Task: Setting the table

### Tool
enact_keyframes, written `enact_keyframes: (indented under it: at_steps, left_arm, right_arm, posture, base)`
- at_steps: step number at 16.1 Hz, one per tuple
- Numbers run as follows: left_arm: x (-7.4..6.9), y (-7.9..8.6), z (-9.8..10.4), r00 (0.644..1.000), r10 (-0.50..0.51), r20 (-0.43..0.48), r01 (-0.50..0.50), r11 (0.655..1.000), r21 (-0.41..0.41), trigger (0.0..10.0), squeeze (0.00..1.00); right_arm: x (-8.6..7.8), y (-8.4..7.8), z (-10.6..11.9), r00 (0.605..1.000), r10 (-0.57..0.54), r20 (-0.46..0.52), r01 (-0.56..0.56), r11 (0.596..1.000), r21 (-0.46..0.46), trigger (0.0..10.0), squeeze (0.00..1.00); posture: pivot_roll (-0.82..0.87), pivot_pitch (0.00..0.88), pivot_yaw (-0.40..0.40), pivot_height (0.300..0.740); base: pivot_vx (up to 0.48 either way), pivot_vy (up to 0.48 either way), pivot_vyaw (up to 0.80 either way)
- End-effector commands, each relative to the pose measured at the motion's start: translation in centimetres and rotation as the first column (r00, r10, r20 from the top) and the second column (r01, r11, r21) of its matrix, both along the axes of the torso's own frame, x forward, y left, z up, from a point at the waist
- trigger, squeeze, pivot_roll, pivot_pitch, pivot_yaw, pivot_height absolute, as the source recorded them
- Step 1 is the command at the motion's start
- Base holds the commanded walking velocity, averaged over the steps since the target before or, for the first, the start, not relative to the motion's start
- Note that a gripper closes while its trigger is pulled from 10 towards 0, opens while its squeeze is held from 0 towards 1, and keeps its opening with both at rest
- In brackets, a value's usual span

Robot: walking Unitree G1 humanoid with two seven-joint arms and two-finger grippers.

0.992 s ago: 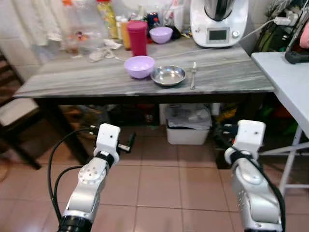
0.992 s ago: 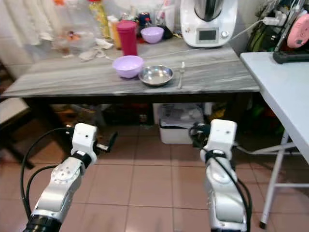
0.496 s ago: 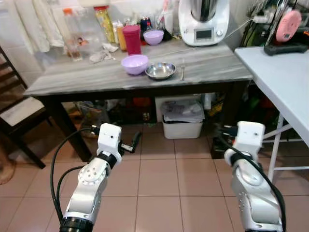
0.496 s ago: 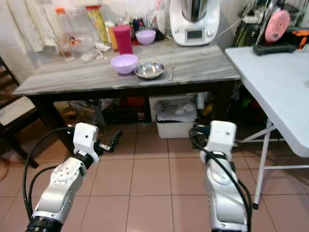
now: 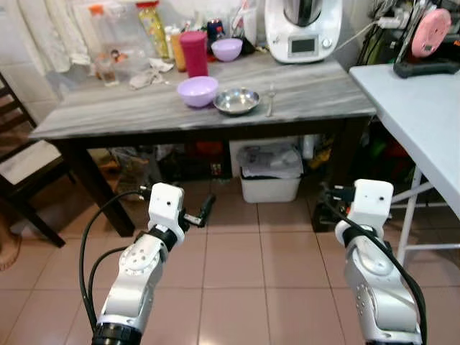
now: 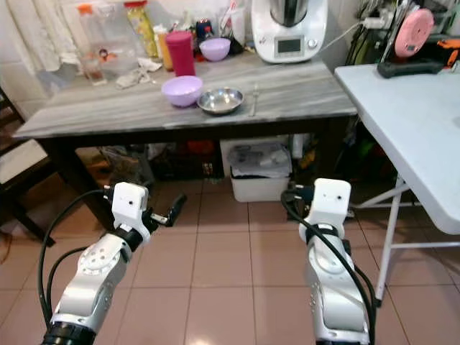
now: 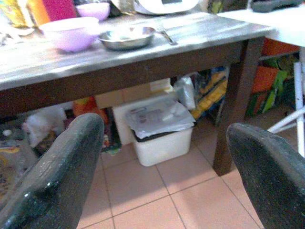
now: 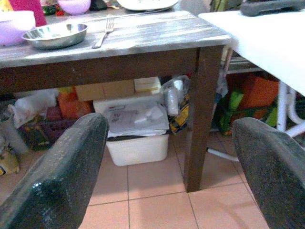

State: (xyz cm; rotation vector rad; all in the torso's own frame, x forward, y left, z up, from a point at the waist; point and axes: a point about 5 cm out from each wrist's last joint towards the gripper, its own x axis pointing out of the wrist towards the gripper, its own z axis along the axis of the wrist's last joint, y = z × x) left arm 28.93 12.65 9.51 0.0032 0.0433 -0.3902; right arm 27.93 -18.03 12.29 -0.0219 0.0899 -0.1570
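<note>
The grey, streaked stone-look surface [image 5: 316, 100] stands far ahead of both arms, well apart from them and lower than either claw. On it, toward the middle, sit a lavender plastic bowl [image 5: 198, 90], a shallow polished steel dish [image 5: 236, 100] just to its right, and a slim metal fork [image 5: 270, 100] right of the dish, its long axis running near to far with the tines pointing away. Farther back stand a magenta tumbler [image 5: 193, 53], a second small lavender bowl [image 5: 227, 49] and a white kitchen appliance [image 5: 302, 29]. The left claw [image 7: 162, 181] is spread wide and holds nothing; the right claw [image 8: 167, 176] is likewise wide apart and empty, both high over the tiled floor [image 5: 237, 266] and aimed under the surface at a white plastic bin [image 8: 136, 136]. The fork and dish lie slightly nearer the right arm, the bowl nearer the left; reaching any of them would seem to call for stepping closer and extending an arm.
</note>
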Motion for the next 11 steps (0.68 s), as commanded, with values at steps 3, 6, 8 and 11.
enact_keyframes:
  at_steps: [3,6,8,11]
  left_arm:
    - [-0.03,0.04,0.37,1.000,-0.009,0.010,0.009,1.000,-0.005,10.0,0.00]
    - [-0.03,0.06,0.37,1.000,-0.011,0.008,0.011,1.000,-0.005,10.0,0.00]
    - [-0.03,0.06,0.37,1.000,-0.013,0.008,0.013,1.000,-0.005,10.0,0.00]
    - [-0.03,0.04,0.43,1.000,-0.017,0.005,0.017,1.000,-0.003,10.0,0.00]
  right_arm:
    - [0.20,0.18,0.63,1.000,0.014,0.025,-0.014,1.000,-0.002,10.0,0.00]
    - [0.24,0.23,0.56,1.000,0.016,0.023,-0.016,1.000,-0.003,10.0,0.00]
    - [0.24,0.23,0.54,1.000,0.018,0.024,-0.017,1.000,-0.002,10.0,0.00]
    - [0.20,0.25,0.57,0.999,0.022,0.026,-0.022,1.000,0.003,10.0,0.00]
  posture:
    - [-0.29,0.000,0.094,0.740]
    - [-0.29,0.000,0.094,0.740]
    - [-0.29,0.000,0.096,0.740]
    - [-0.29,0.000,0.095,0.740]
  base:
    - [0.000,-0.406,0.00]
    - [0.000,-0.405,0.00]
    - [0.000,-0.409,0.00]
    - [0.000,-0.407,0.00]
